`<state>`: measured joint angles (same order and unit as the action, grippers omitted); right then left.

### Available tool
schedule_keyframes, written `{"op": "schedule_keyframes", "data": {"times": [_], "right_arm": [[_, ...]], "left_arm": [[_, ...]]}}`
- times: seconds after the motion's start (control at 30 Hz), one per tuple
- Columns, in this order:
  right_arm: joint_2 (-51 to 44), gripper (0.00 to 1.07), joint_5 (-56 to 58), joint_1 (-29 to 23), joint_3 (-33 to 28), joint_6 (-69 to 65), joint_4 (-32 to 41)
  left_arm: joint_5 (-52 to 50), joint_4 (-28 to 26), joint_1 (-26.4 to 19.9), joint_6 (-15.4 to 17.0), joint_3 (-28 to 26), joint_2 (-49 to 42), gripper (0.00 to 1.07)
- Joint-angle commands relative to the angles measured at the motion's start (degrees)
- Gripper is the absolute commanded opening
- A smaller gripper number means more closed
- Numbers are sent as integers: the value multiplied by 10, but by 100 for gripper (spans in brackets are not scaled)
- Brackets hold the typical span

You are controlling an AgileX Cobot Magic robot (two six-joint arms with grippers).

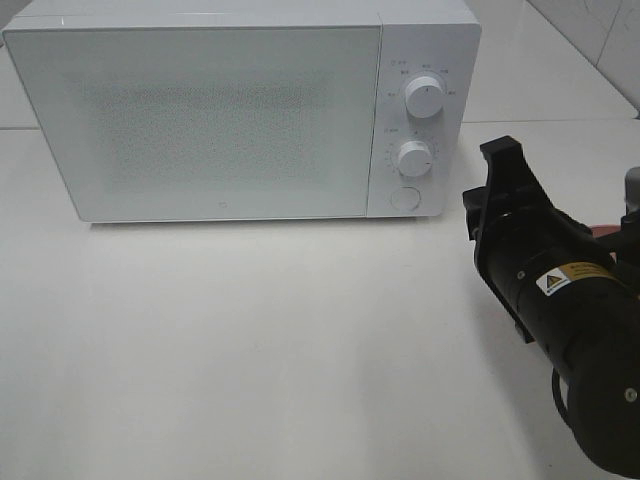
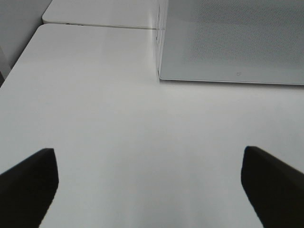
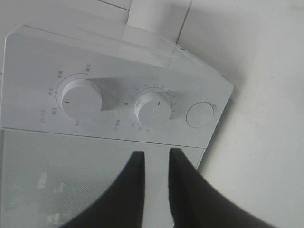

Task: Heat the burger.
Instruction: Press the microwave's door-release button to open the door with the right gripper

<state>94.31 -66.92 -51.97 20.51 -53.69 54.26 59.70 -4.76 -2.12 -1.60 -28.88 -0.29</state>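
The left claw (image 2: 147,152) is held wide above the counter (image 2: 118,95); the right claw (image 3: 156,154) is narrowed, empty, facing the closed microwave (image 3: 118,61).

From my end the right arm (image 1: 560,300) is a chunky black cylinder with a boxy black bracket (image 1: 505,165) up front. There's a yellow-and-white warning sticker (image 1: 566,277) on the side, one small silver screw (image 1: 630,394) and a black cable (image 1: 560,392) along its lower edge. The left gripper (image 2: 147,152) is two matte black wedges, and the right gripper (image 3: 156,153) has slim, tapering black fingers (image 3: 130,190).
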Motion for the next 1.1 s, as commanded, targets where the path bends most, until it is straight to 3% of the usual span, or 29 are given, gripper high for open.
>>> {"op": "schedule_keyframes", "data": {"times": [0.03, 0.07, 0.57, 0.83, 1.1], "right_arm": [[1, 4, 10, -3, 4, -70, -2], [1, 0, 13, -3, 4, -83, -2], [7, 0, 57, 1, 9, -125, -7], [58, 0, 66, 1, 21, -187, -25], [95, 0, 92, 57, 57, -203, -106]], "left_arm": [[-2, -1, -1, 0, 1, -12, 100], [-2, -1, -1, 0, 1, -12, 100], [-2, -1, -1, 0, 1, -12, 100], [-2, -1, -1, 0, 1, -12, 100], [-2, -1, -1, 0, 1, -12, 100]]}}
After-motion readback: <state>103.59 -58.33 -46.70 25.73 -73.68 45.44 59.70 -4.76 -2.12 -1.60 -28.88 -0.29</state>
